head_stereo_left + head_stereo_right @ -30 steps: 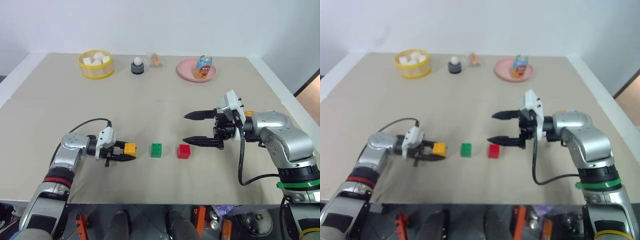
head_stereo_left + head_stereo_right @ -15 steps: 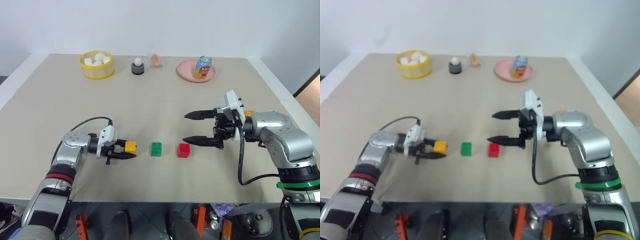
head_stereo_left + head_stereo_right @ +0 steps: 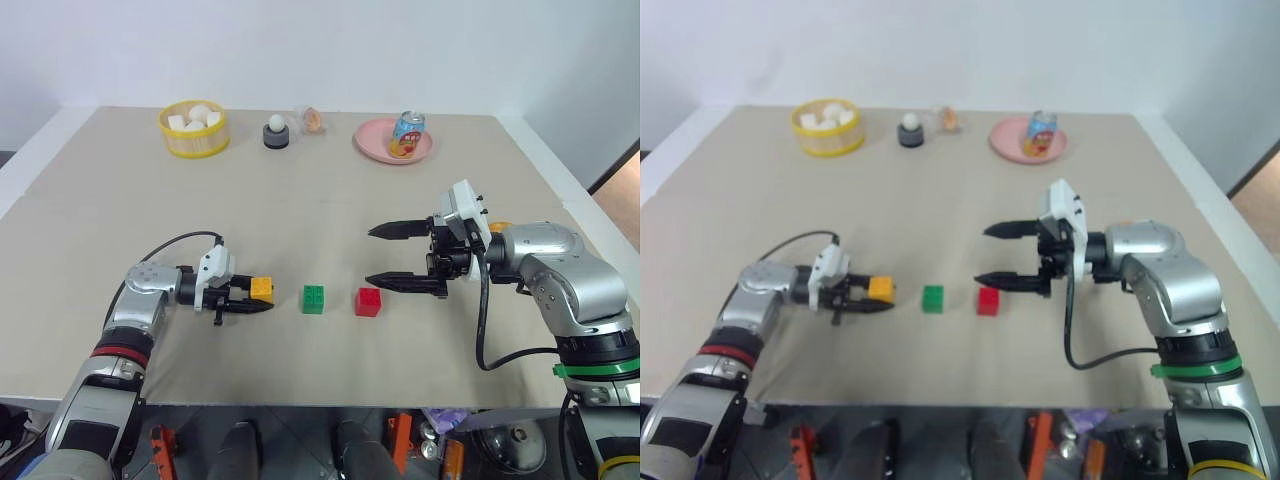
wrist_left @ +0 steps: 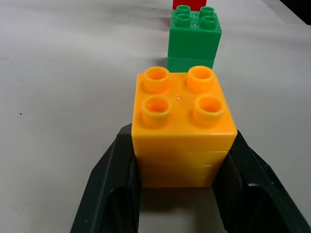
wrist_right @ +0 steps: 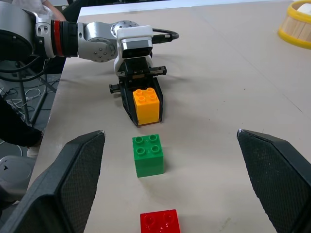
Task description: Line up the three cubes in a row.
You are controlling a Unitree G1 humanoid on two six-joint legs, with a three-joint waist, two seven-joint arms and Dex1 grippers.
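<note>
My left gripper (image 3: 262, 297) is shut on the orange-yellow cube (image 3: 261, 289), low over the near left of the table; the left wrist view shows its black fingers (image 4: 112, 189) pressed on both sides of the cube (image 4: 182, 124). Just right of it stand the green cube (image 3: 313, 299) and then the red cube (image 3: 368, 301), a small gap between each; the three lie roughly in one line. My right gripper (image 3: 371, 256) hovers open just right of and above the red cube, with nothing between its fingers.
Along the far edge stand a yellow round basket (image 3: 193, 146) of white cubes, a grey holder with a white ball (image 3: 276, 131), a small clear item (image 3: 310, 118) and a pink plate (image 3: 372, 140) bearing a can (image 3: 406, 134). Bare beige table (image 3: 300, 210) lies between.
</note>
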